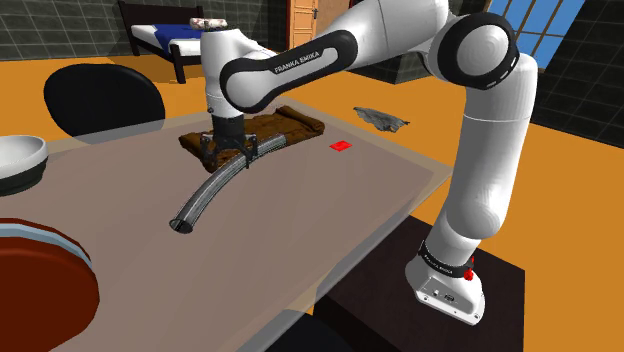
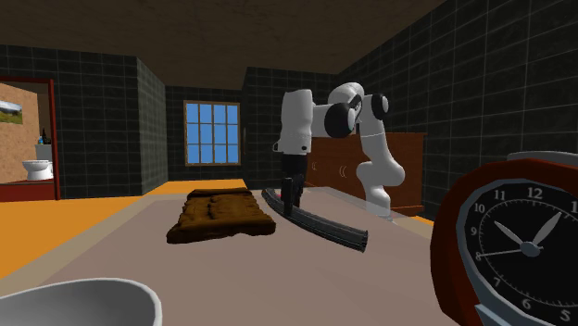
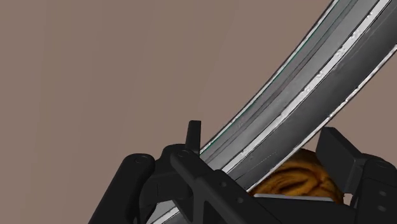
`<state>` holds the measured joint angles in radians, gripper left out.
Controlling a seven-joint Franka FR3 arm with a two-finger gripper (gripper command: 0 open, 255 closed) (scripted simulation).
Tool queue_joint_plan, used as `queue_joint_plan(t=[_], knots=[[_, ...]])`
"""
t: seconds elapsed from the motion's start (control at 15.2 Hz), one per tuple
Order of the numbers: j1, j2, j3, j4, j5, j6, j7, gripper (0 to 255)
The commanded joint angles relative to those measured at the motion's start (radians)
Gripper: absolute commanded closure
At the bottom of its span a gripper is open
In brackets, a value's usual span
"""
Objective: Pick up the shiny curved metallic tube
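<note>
The curved, shiny grey metal tube point(image 1: 205, 195) lies on the brownish table, arching from an open end near the table's middle toward the brown mat point(image 1: 262, 129). My black gripper point(image 1: 228, 155) is down at the tube's far end, beside the mat. In the wrist view the tube point(image 3: 305, 83) runs slantwise between both fingers point(image 3: 340, 149), which stand open with a gap beside it, so the gripper point(image 3: 264, 143) is not yet shut on it. In the second exterior view the tube point(image 2: 324, 225) rests on the table with the gripper point(image 2: 292, 199) on its far end.
A small red piece point(image 1: 341, 146) lies to the right of the mat. A white bowl point(image 1: 20, 160) and a red clock point(image 1: 40, 280) stand toward the shoulder view's left. A black chair point(image 1: 105, 100) stands behind the table point(image 1: 330, 220). A grey rag point(image 1: 381, 119) lies on the orange floor.
</note>
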<state>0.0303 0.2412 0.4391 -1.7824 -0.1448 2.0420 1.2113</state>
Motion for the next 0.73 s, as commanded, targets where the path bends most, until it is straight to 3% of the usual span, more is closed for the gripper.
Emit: queue_joint_plan(t=[0.0, 0.66], knots=[[-0.001, -0.01, 0.002, 0.016, 0.006, -0.024, -0.004, 255], [-0.001, -0.032, 0.006, 0.099, 0.02, -0.126, -0.016, 255]])
